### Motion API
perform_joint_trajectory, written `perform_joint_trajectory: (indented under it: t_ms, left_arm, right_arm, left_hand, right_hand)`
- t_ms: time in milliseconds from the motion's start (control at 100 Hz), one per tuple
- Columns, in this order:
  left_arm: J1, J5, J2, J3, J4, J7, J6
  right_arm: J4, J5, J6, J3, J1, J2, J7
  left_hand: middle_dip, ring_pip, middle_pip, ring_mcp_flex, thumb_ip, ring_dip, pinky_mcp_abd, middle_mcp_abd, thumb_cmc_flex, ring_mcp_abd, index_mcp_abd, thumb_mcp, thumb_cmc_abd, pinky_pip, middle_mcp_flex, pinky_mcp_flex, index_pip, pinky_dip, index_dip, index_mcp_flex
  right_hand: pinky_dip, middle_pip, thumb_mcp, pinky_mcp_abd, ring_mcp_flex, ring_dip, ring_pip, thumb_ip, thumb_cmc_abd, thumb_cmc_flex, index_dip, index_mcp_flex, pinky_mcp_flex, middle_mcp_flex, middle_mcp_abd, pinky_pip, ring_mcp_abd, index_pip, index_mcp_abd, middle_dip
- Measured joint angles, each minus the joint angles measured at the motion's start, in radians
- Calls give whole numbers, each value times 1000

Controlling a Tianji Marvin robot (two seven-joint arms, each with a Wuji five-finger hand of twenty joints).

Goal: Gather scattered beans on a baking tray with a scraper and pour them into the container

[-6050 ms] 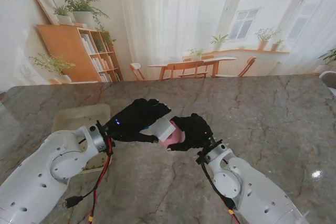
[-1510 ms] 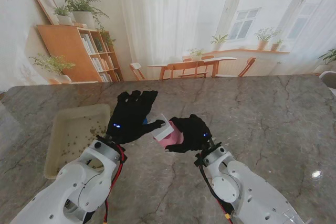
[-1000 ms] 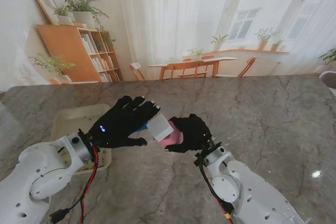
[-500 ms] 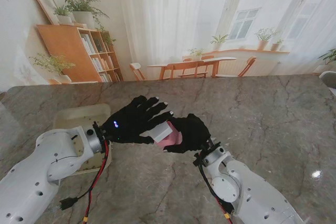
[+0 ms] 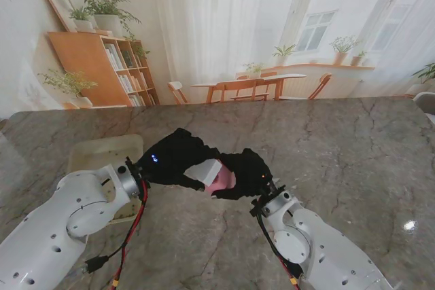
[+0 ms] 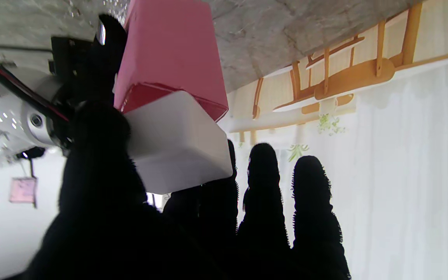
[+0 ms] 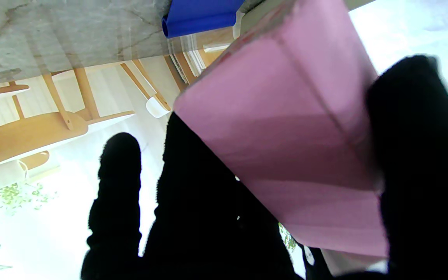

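Left hand: the left hand point(image 5: 178, 159) is closing around a small white box point(image 5: 204, 170), thumb on one side and fingers curled behind it, tipped against the mouth of the pink container.
Right hand: the right hand point(image 5: 248, 171) is wrapped round the pink container point(image 5: 221, 180), fingers on one face and thumb on the other.
Tray: the baking tray point(image 5: 102, 151) lies behind the left wrist, close to the left hand; beans on it are too small to make out.
Scraper: only a blue edge point(image 7: 198, 15) shows, on the table past the right hand's fingers; I cannot tell whether it is the scraper.
Risk: if the white box overshoots the pink rim or the container tilts in the grip, beans would likely spill and skitter over the stone.
Surface: grey veined marble table point(image 5: 340, 147), smooth and hard.
Room: bright curtained windows, a wooden bookshelf point(image 5: 102, 66) with plants, and a dining table with chairs point(image 5: 255, 86) beyond.
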Motion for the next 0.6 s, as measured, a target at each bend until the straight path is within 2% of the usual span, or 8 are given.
perform_joint_trajectory:
  t_ms: [80, 180, 260, 420, 600]
  left_arm:
    - [6, -64, -6, 16, -7, -31, 67]
    - [15, -55, -12, 40, -23, -33, 145]
    - [20, -38, -15, 60, -34, -25, 189]
    - [22, -56, -20, 87, -50, -32, 245]
    - [33, -69, -27, 93, -70, -43, 287]
  right_arm:
    - [-1, 0, 6, -2, -1, 0, 0]
    - [-1, 1, 11, -4, -3, 0, 1]
    - [0, 1, 12, -5, -4, 0, 2]
    - [1, 2, 16, -5, -6, 0, 2]
    - [1, 3, 16, -4, -7, 0, 2]
  left_hand:
    - [151, 91, 115, 41, 0, 132, -1, 10, -50, 8, 42, -17, 0, 66, 49, 22, 84, 73, -2, 48]
    - [311, 250, 279, 79, 0, 290, 0, 44, -97, 38, 93, -31, 8, 143, 97, 52, 177, 136, -14, 101]
    - [353, 364, 307, 121, 0, 366, 0, 62, -99, 40, 112, -42, 8, 206, 113, 78, 187, 171, -36, 129]
    - [359, 487, 307, 181, 0, 393, 3, 100, -99, 56, 145, -43, 7, 298, 162, 121, 185, 206, -112, 180]
    - [359, 518, 307, 193, 0, 391, 11, 113, -99, 66, 153, -54, 5, 317, 187, 134, 185, 209, -161, 214]
  right_hand:
    - [0, 0, 0, 0, 0, 0, 0, 0, 0, 0, 0, 0, 0, 0, 0, 0, 0, 0, -3, 0]
    - [0, 0, 0, 0, 0, 0, -1, 0, -1, 0, 0, 0, 0, 0, -1, 0, 0, 0, -5, 0]
    - [0, 0, 0, 0, 0, 0, -1, 0, -5, 0, 0, 0, 0, 0, -1, 0, 0, 0, -6, 0]
    - [0, 0, 0, 0, 0, 0, -1, 0, -6, 0, 0, 0, 0, 0, -1, 0, 0, 0, -14, -3]
    - [0, 0, -1, 0, 0, 0, 1, 0, -6, 0, 0, 0, 0, 0, -1, 0, 0, 0, -15, -3]
